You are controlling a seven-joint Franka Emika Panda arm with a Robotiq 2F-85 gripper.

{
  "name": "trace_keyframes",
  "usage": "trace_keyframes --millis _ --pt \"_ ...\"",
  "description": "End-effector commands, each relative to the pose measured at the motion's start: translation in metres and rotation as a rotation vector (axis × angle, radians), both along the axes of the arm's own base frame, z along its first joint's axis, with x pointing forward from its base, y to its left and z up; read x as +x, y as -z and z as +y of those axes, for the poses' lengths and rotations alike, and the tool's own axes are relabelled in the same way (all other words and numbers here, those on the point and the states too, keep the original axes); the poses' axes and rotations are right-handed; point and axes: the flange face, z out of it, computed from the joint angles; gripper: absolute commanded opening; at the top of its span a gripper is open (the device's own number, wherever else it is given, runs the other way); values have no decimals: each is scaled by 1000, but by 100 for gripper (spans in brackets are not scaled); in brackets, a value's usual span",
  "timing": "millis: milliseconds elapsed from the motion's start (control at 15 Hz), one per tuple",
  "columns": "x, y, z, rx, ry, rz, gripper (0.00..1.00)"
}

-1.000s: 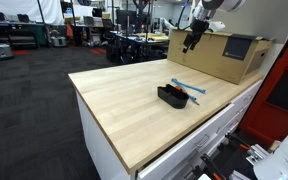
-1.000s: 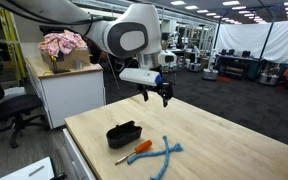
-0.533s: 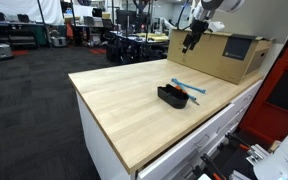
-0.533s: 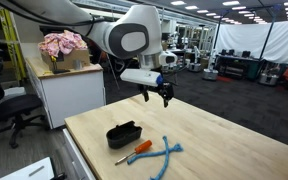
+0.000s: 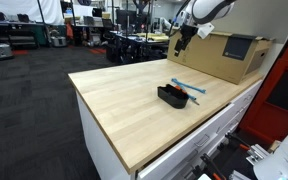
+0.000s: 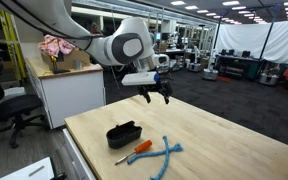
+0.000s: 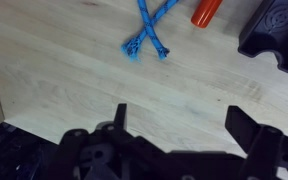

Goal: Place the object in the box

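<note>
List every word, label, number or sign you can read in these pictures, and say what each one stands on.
No text can be read in any view.
The dark panel on the large cardboard box: any print is too small and blurred to read.
The black box: no legible lettering in the wrist view.
Background lab equipment: too far away and blurred to read.

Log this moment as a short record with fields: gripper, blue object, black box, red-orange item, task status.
gripper: open, holding nothing, up in the air above the table
fingers: spread wide in the wrist view
blue object: lying on the wood, outside the box, not grasped
black box: open-top, resting on the table
red-orange item: on the table between the black box and the blue object
task status: blue object not yet in the black box
</note>
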Motion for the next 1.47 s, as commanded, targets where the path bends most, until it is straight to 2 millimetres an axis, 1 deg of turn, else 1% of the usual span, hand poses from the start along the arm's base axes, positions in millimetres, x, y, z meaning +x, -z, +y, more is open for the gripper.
trace_keyframes --millis 0,133,267,467,733,1000,1200,1400 --pt "14 29 15 -58 -24 -13 100" --pt "17 52 13 -53 -44 42 100" --pt "18 71 5 -51 -60 100 100" --pt "18 90 -14 -56 -99 145 100" --pt "17 109 -43 -79 -237 169 100" --pt "26 135 -72 -78 -324 190 100" --pt "33 156 -85 -49 -366 189 100" --pt "42 168 -92 -15 -388 182 100"
